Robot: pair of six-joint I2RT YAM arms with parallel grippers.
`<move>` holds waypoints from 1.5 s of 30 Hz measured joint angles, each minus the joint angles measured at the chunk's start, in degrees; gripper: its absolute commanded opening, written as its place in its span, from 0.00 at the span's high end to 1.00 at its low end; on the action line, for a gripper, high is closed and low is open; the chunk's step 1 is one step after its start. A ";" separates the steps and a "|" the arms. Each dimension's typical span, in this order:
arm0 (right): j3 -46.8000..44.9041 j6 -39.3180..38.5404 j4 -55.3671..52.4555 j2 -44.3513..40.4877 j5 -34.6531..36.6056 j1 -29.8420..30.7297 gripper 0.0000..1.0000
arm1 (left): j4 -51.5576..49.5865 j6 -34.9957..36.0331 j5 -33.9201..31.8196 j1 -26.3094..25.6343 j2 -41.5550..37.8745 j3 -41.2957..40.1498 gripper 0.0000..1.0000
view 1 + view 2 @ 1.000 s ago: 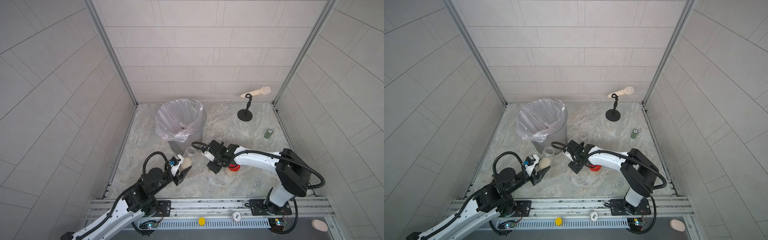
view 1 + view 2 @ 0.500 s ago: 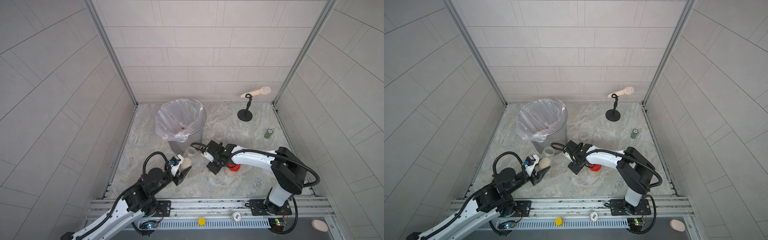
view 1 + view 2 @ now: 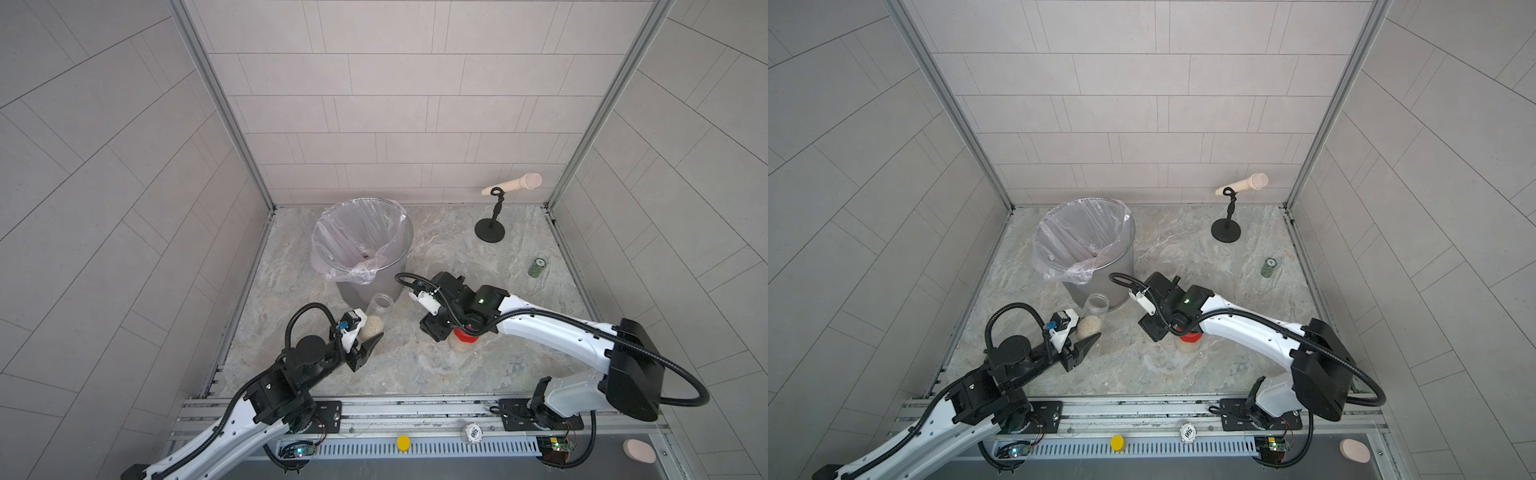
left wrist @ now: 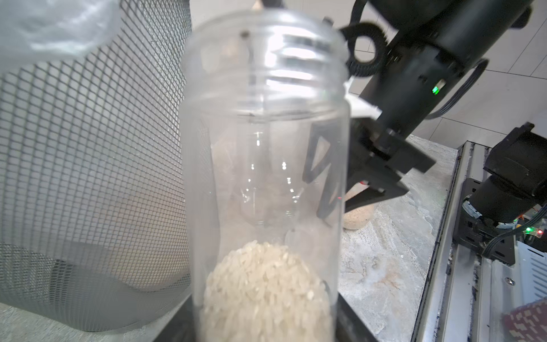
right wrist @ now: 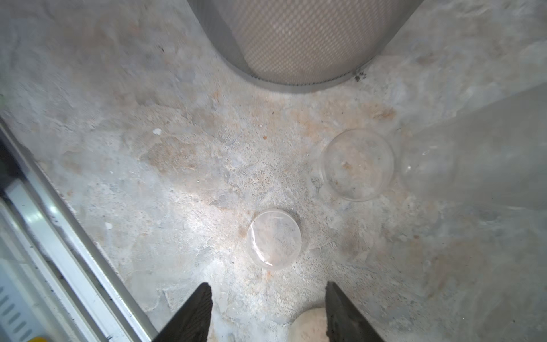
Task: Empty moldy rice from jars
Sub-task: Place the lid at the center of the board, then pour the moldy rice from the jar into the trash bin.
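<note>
My left gripper [image 3: 365,334] is shut on a clear, lidless jar [image 3: 376,313], held tilted with its mouth toward the bin. Moldy rice [image 4: 266,296] fills the jar's lower end, down between my fingers. My right gripper [image 3: 432,331] hangs open just above the floor beside a jar with a red lid [image 3: 464,333]. That jar's pale rice [image 5: 307,325] shows between the open fingertips, close to one finger [image 5: 343,314]. Whether it touches is unclear. An empty clear jar [image 5: 426,165] stands on the floor further off.
The mesh metal bin with a plastic liner [image 3: 365,291] stands right behind the held jar. Two clear round lids [image 5: 273,238] [image 5: 357,165] lie on the marble floor. A small green cylinder [image 3: 538,266] and a black stand with a beige handle [image 3: 490,228] sit at the back right.
My right gripper has edged slightly toward the right beside the red-lidded jar. My left arm and its jar have stayed put.
</note>
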 measured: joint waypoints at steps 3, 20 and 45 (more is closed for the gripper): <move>-0.02 1.27 -0.61 -4.94 0.24 -0.11 0.40 | -1.05 -0.28 0.04 0.00 1.09 1.62 0.85; 5.42 7.45 -3.45 -21.49 3.13 -1.25 0.43 | -3.69 -1.07 1.07 0.00 19.43 22.03 0.82; 19.19 9.77 7.69 -13.07 -2.23 -4.70 0.13 | -16.50 15.30 21.59 22.53 47.41 54.93 0.83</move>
